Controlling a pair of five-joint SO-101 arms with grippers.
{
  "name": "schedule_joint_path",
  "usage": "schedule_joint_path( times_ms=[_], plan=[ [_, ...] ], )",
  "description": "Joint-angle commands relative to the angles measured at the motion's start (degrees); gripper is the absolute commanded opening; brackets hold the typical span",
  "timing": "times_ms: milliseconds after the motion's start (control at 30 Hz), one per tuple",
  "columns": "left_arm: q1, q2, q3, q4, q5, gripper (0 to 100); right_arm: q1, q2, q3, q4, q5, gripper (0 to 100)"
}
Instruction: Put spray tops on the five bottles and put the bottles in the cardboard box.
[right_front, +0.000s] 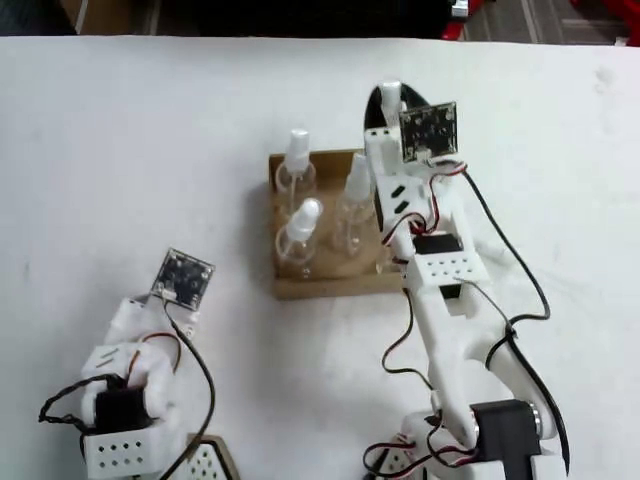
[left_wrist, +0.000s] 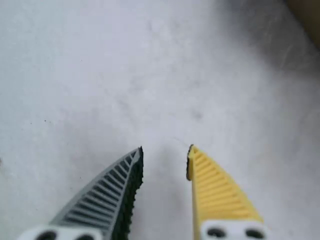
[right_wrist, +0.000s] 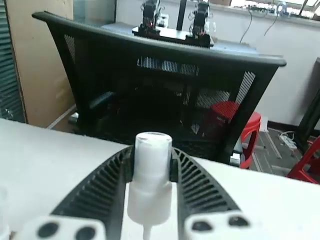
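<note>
One spray top (right_wrist: 149, 175) sits clamped between the fingers of the right gripper (right_wrist: 150, 156). The jaws are closed onto its cap and its thin tube hangs below them.

The grip is narrow and high on the cap, so I judge the top could twist or slip once the tube meets a bottle neck. A tilted tube would likely catch the rim and bend rather than slide in. I cannot tell which bottle it is meant for, since no uncapped one shows near the gripper.

The right arm also hangs low over the box (right_front: 330, 288), so a sideways correction could knock over what stands inside. The left gripper (left_wrist: 165, 155) is slightly open and holds nothing. It hovers over bare table (right_front: 150, 150) well apart from the box, so it cannot steady a bottle against the push.

As for the box, it lies just under and behind the right gripper. Three bottles (right_front: 300, 235) stand upright in it on the arm's left side, each already wearing a top. Whatever is in the corner beneath the arm is hidden.
</note>
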Motion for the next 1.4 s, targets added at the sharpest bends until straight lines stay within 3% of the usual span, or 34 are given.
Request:
schedule_joint_path(
  times_ms=[0, 333, 567, 1233, 1367],
  plan=[
    [-0.6, -0.3, 0.1, 0.4, -0.5, 14, 1.0, -1.3, 1.5, -1.3, -1.1, 1.5],
    [-0.6, -0.3, 0.1, 0.4, -0.5, 14, 1.3, -1.4, 3.9, -1.3, -1.1, 1.9],
    [-0.6, -0.3, 0.1, 0.4, -0.5, 14, 0.8, -1.5, 4.7, -1.3, -1.1, 18.8],
    [-0.6, -0.3, 0.1, 0.4, -0.5, 14, 2.8, -15.3, 8.9, -0.6, -1.1, 19.0],
    [-0.6, -0.3, 0.1, 0.4, -0.5, 14, 5.8, -20.5, 7.8, 7.6, -1.1, 19.0]
  ],
)
